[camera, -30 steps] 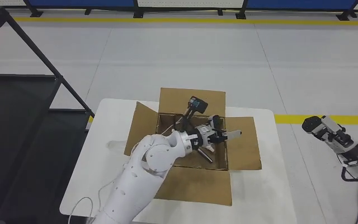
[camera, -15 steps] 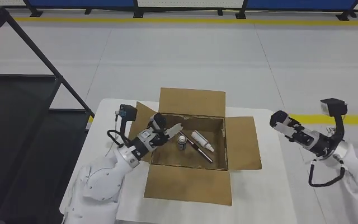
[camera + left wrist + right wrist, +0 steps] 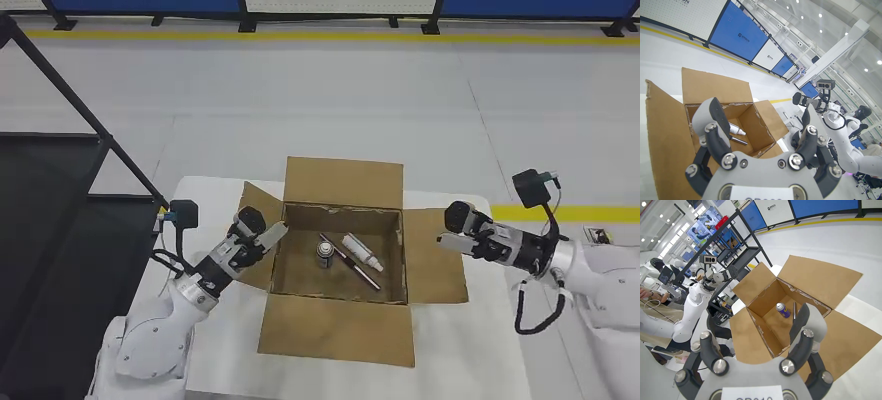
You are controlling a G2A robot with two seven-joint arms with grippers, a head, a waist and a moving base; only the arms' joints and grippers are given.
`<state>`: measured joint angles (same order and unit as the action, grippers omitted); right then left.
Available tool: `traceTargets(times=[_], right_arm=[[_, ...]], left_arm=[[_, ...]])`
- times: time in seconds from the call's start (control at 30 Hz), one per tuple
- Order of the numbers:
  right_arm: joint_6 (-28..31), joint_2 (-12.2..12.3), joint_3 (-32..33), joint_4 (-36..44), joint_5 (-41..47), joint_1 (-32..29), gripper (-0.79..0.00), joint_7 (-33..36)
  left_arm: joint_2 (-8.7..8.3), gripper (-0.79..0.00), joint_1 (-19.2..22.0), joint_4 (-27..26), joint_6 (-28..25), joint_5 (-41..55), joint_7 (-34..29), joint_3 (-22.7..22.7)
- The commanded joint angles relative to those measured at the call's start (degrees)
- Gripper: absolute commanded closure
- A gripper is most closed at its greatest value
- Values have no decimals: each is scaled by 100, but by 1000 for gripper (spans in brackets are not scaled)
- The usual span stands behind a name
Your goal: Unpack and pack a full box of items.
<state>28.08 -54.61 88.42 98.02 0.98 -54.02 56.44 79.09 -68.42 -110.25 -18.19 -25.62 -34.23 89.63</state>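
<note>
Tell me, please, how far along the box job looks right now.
Done: the box stands with its flaps open. In hand: nothing; the left gripper and right gripper hover open and empty at opposite sides of it. Left: a spray can, a white bottle and a dark rod lie inside, not yet taken out.

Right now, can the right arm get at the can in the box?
Probably yes. The right gripper hangs open by a side flap of the box. All the flaps are folded out and nothing lies over the can. A rod lies close beside it.
</note>
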Motion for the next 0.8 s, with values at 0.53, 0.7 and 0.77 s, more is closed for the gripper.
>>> traceTargets(times=[0.53,0.7,0.77], right_arm=[[-383,-382,-2958,-442,-2396,2283,-785,679],[-403,-664,-3963,-1035,-2742,2984,-785,654],[-442,-787,-4272,-1328,-2687,3228,-785,656]], left_arm=[[-102,-785,-368,46,690,751,425,642],[-142,-785,-588,6,859,997,656,1015],[-152,-785,-635,0,958,1086,746,1091]])
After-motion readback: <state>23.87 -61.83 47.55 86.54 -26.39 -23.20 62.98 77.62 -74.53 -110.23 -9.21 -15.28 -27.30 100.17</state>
